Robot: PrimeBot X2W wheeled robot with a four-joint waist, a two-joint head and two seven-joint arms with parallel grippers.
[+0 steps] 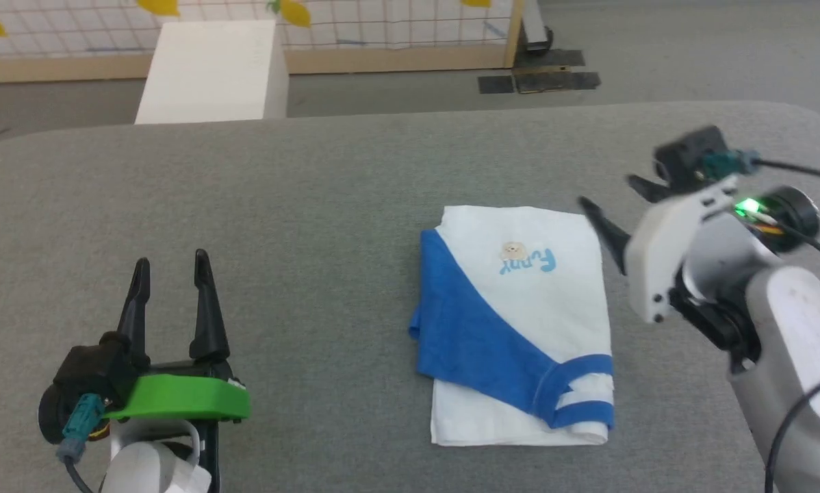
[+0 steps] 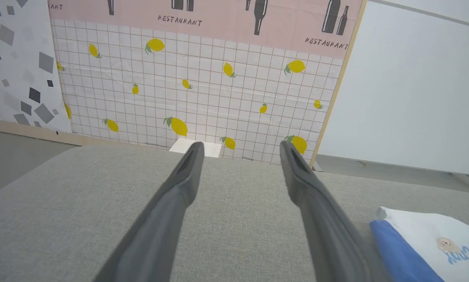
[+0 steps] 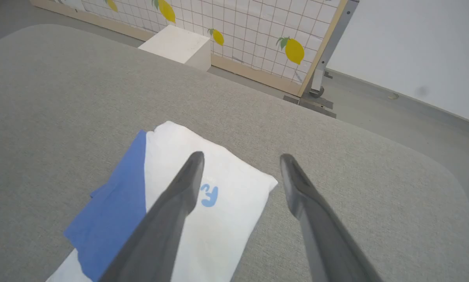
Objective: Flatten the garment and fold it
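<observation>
Got the garment (image 1: 554,308) folded into a tidy rectangle a bit right of centre in the head view, lying flat on the grey padded table (image 1: 314,205). White on top with the little cartoon and light blue lettering, a blue wedge across the left and lower part, striped trim at the lower right corner.

Down at lower left, seeing the left gripper (image 1: 172,260), well apart from the shirt, fingers pointing up the frame. Spread wide in its own wrist view, gripping nothing, just bare table in between, plus a bit of the garment (image 2: 426,246) in the lower right corner.

Over at the right edge, spotting the right gripper (image 1: 607,190), slightly blurred, tips just beside the shirt's upper right corner. Not touching. Jaws parted wide in the right wrist view too, holding nothing, left finger in front of the garment (image 3: 234,219), right finger over bare table.

Past the far table edge: white box (image 1: 211,68) and lemon-print panel (image 2: 199,98).
</observation>
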